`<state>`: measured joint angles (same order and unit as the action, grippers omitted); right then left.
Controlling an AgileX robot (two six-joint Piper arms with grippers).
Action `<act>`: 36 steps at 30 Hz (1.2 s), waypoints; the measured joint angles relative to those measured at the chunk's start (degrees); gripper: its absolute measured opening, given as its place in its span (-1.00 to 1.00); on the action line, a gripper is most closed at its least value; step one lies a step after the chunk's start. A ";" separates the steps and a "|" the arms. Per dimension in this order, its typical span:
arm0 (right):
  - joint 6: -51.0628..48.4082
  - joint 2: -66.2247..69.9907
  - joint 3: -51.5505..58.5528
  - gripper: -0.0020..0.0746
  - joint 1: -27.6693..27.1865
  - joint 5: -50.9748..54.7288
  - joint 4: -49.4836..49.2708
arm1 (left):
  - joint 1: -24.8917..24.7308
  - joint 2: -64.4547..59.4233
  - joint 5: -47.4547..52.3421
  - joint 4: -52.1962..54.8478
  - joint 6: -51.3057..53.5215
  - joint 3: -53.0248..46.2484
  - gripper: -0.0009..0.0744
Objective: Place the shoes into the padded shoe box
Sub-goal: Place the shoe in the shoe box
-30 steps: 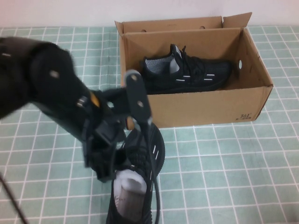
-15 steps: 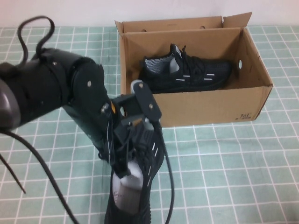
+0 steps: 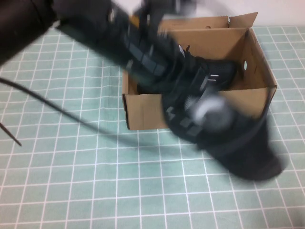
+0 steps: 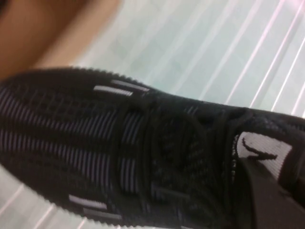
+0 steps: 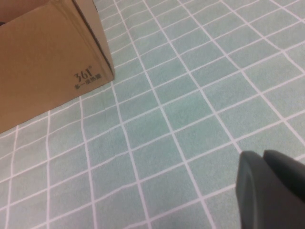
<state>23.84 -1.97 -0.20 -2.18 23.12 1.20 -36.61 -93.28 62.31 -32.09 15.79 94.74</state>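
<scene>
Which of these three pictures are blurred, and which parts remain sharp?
High view: the left arm and the carried shoe are smeared by motion; the cardboard box and the tablecloth stay sharp. Left wrist view: the shoe is fairly sharp, the box behind it blurred. Right wrist view: sharp on the box print; the right gripper is slightly soft.

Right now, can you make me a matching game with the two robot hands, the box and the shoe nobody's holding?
Things:
1. left gripper
2. right gripper
3. padded shoe box
4. other shoe

Places or states:
A. brown, open on top
B. holds the held shoe up at the box's front
C. lies inside the box
D. hangs over the green checked cloth, near a box corner

Pairs: 1-B, 2-D, 3-A, 4-C
</scene>
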 joint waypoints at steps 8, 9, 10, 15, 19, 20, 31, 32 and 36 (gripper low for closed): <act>0.00 0.00 0.00 -0.97 0.00 0.00 0.00 | 0.00 -0.54 -20.66 -8.79 -10.51 3.02 -0.97; 0.00 0.00 0.00 -0.97 0.00 0.00 0.00 | 0.00 -0.95 -23.27 -10.05 -11.02 3.02 -0.97; 0.00 0.00 0.00 -0.97 0.00 0.00 0.00 | 0.00 -1.54 -25.15 -11.33 -11.13 3.02 -0.97; 0.00 0.00 0.00 -0.97 0.00 0.00 0.00 | 0.00 -5.54 -33.50 -22.17 -11.52 3.02 -0.97; 0.00 0.00 0.00 -0.97 0.00 0.00 0.00 | 0.00 -9.35 -38.00 -27.32 -11.52 3.02 -0.97; 0.00 0.00 0.00 -0.97 0.00 0.00 0.00 | 0.00 -10.37 -38.97 -28.07 -11.52 3.02 -0.97; 0.00 0.00 0.00 -0.97 0.00 0.00 0.00 | 0.00 -19.67 -43.05 -29.83 -11.52 3.02 -0.97; 0.00 0.00 0.00 -0.97 0.00 0.00 0.00 | 0.00 -20.28 -43.05 -30.17 -11.52 3.02 -0.97; 0.00 0.00 0.00 -0.97 0.00 0.00 0.00 | 0.00 -21.17 -44.06 -31.12 -11.52 3.02 -0.97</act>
<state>23.84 -1.97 -0.20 -2.18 23.12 1.20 -36.61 -114.45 18.25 -63.21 4.28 97.76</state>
